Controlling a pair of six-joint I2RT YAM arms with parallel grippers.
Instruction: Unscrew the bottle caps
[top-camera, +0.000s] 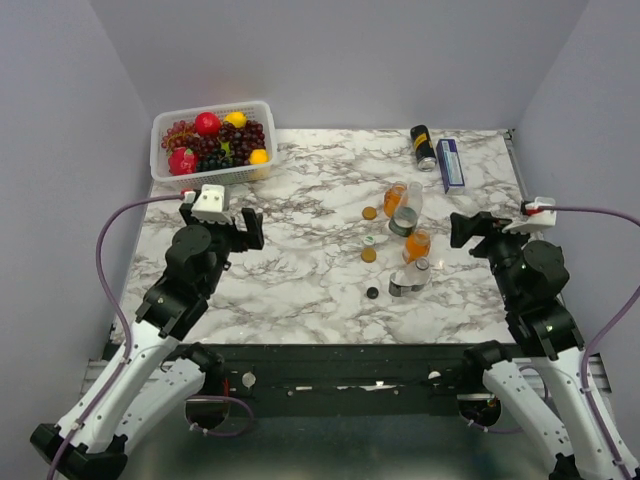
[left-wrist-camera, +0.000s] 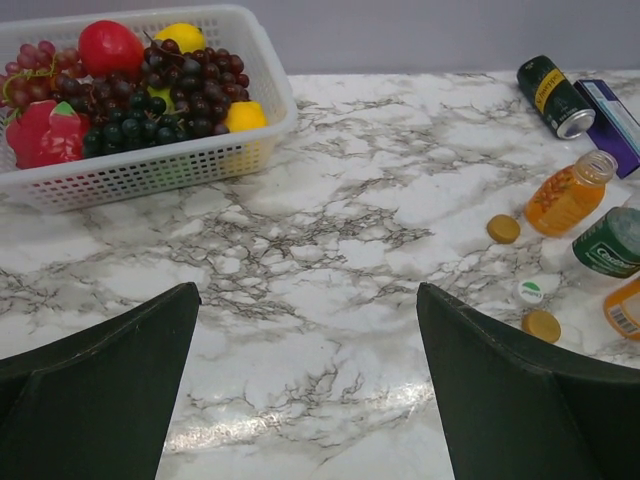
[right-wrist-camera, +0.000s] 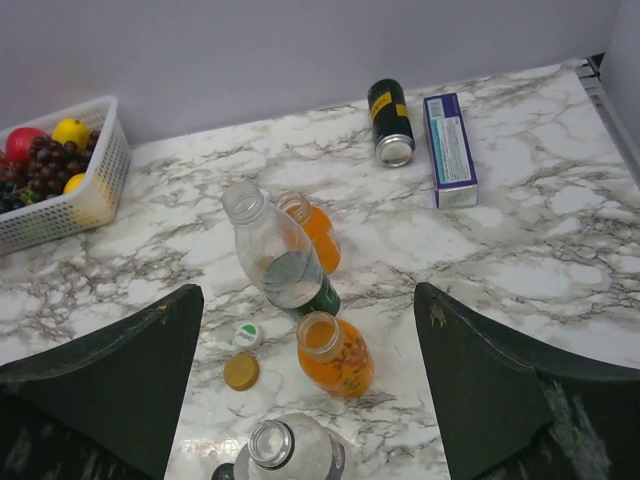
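Caps are off: all four bottle mouths show open in the right wrist view. The loose caps lie on the tabletop (top-camera: 300, 260) just left of the bottle cluster, in a rough far-to-near line:
- far orange cap (top-camera: 370, 212)
- white-and-green cap (top-camera: 368, 240)
- near orange cap (top-camera: 368, 255), just beside the white-and-green one; can't tell if they touch
- dark cap (top-camera: 372, 293), nearest the arm bases

Bottles are grouped right of centre.
- The far orange bottle (top-camera: 395, 198) and the green-label clear bottle (top-camera: 408, 212) are side by side and close. Both stand upright.
- The near orange bottle (right-wrist-camera: 335, 355) stands upright with juice inside.
- The near clear bottle (right-wrist-camera: 290, 450) is just in front of it, mouth up.

Left tool (left-wrist-camera: 308, 295): jaws fully apart, nothing in them. It hangs over bare marble left of centre, well apart from the bottles.

Right tool (right-wrist-camera: 308, 290): jaws spread wide, nothing gripped. It is above the right side of the tabletop, facing the bottle cluster and clear of it.

Further out, a black can (right-wrist-camera: 388, 122) lies on its side in the far right corner, with a blue box (right-wrist-camera: 450, 148) just beside it. A white basket (left-wrist-camera: 150, 170) of fruit (grapes, lemons, red pieces) sits in the far left corner.
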